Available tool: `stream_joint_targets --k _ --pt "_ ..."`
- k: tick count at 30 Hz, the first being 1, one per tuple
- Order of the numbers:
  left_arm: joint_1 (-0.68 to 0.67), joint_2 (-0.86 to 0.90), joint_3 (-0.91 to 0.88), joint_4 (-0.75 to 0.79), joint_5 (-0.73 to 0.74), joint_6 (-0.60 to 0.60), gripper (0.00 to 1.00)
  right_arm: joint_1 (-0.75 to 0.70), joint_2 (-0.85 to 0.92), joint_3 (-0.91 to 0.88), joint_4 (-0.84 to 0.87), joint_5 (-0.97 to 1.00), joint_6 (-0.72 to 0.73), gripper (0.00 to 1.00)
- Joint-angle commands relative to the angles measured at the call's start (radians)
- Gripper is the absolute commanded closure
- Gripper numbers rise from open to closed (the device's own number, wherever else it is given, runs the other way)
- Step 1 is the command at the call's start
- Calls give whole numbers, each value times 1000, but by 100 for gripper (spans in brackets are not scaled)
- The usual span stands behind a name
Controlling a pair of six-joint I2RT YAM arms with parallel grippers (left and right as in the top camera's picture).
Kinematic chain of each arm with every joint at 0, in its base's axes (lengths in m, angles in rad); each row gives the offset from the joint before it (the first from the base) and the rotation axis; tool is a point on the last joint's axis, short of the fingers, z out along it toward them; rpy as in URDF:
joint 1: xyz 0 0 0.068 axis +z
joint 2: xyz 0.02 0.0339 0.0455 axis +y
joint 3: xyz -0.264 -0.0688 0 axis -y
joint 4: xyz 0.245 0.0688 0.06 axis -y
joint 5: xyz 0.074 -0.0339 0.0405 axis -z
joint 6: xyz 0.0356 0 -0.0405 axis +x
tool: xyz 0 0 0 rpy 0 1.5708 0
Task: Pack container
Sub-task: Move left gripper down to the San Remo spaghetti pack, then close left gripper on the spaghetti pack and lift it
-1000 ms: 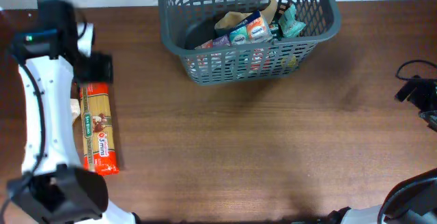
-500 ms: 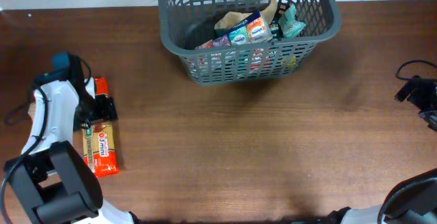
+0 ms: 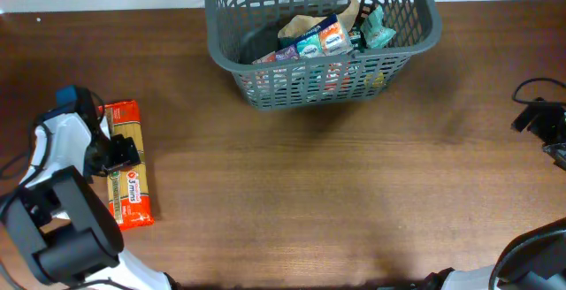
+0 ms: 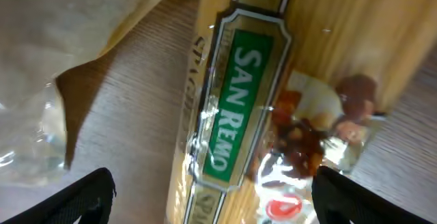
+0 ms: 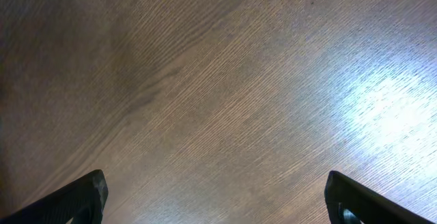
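At the near edge of the wooden table [image 3: 309, 193], around 8 o'clock in the overhead view, the left arm's base stands with its white link reaching up toward 9 o'clock. The left gripper [image 3: 117, 153] sits low over a long spaghetti packet [image 3: 130, 184] that lies flat with its orange ends pointing to 12 and 6 o'clock. In the left wrist view the 2 fingertips [image 4: 89, 197] show only in the bottom corners, spread wide apart with the packet's green San Remo label between them; they close on nothing, and whether they touch the packet cannot be told. At 9 o'clock from the label in that view lies a crumpled clear wrapper [image 4: 34, 135], with bare table between it and the packet's edge. Over at 3 o'clock on the table, the right gripper [image 3: 541, 120] appears as a dark shape at the frame's edge; its wrist view shows both fingertips [image 5: 82, 197] equally wide apart above bare wood grain, holding nothing. Farthest away, at 12 o'clock and well apart from both grippers, the container [image 3: 292, 91] stands upright on the table, its slatted grey walls around a heap of small snack packages [image 3: 323, 38] piled toward its 3 o'clock half.
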Motion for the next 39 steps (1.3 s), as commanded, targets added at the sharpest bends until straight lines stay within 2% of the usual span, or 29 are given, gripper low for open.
stream_joint_targets --k 1,7,9,17,25,27,28,30,31,36,39 --pt "1 38 -8 14 35 29 13 -2 3 -5 -1 -2 8 1" --pt "1 59 -8 18 94 51 13 -2 3 -5 -1 -2 8 1" --pt "1 58 -8 16 157 89 17 -2 3 -5 -1 -2 8 1" --pt "1 68 -13 41 153 92 17 -2 3 -5 -1 -2 8 1" --pt "0 151 -14 58 155 92 18 -2 3 -5 -1 -2 8 1" --pt "0 152 -14 58 158 91 25 -2 3 -5 -1 -2 8 1" --pt "0 152 -14 58 158 89 37 -2 3 -5 -1 -2 8 1" --pt "0 152 -9 55 175 84 80 -2 3 -5 -1 -2 8 1" --pt "0 152 -5 50 190 84 98 -2 3 -5 -1 -2 8 1" --pt "-3 151 95 -53 253 85 98 -2 3 -5 -1 -2 8 1" --pt "-20 150 269 -196 274 85 98 -2 3 -5 -1 -2 8 1"
